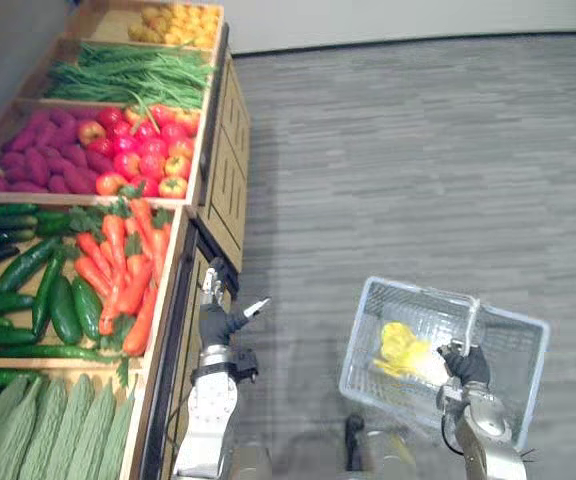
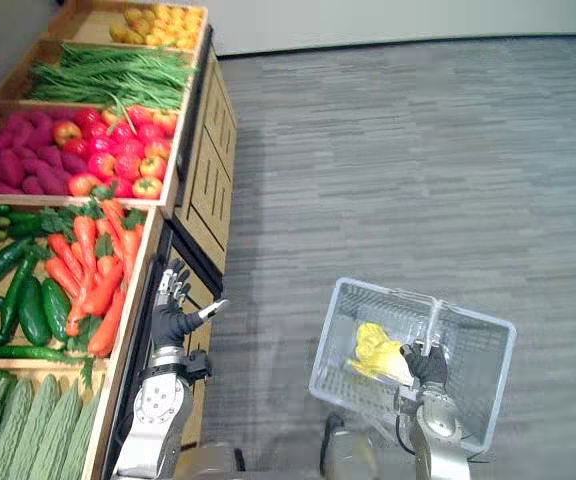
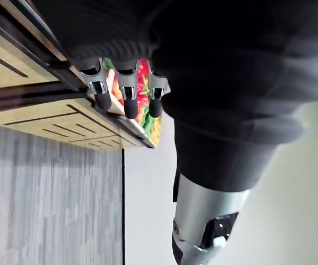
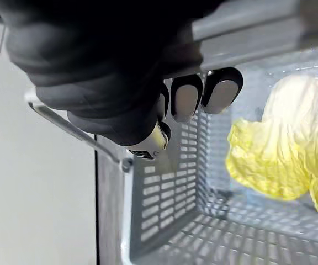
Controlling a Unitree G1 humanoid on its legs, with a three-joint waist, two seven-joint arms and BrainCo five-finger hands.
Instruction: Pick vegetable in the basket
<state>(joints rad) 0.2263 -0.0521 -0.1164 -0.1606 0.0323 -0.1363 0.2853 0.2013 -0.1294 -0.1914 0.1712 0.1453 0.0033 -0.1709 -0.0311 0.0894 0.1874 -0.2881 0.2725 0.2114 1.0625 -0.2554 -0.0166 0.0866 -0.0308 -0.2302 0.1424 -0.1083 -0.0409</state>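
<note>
The eye views give the whole layout: a stand (image 1: 183,300) of crates with carrots (image 1: 118,270) and cucumbers (image 1: 58,300) at the robot's left, and a pale basket (image 1: 360,340) held over the grey floor (image 1: 418,150) at its right. A yellow-white cabbage (image 1: 401,348) lies inside the basket. In those views the right robot hand (image 1: 466,365) is a small dark shape at the handle (image 1: 474,320). Its own wrist view shows what they cannot: its fingers (image 4: 185,98) are curled tight round the handle, and the cabbage (image 4: 277,149) lies on the slotted bottom just below and beyond them, apart from the fingertips. One leafy end of the cabbage is cut off by the frame edge. The left robot hand (image 1: 216,320) hangs beside the stand's front edge near the carrots, well apart from the basket, with fingers spread and thumb out, holding nothing. In its wrist view the straight fingers (image 3: 128,99) point at the stand's wooden edge. Past them shows a strip of red, orange, green and yellow produce, too small to name.
</note>
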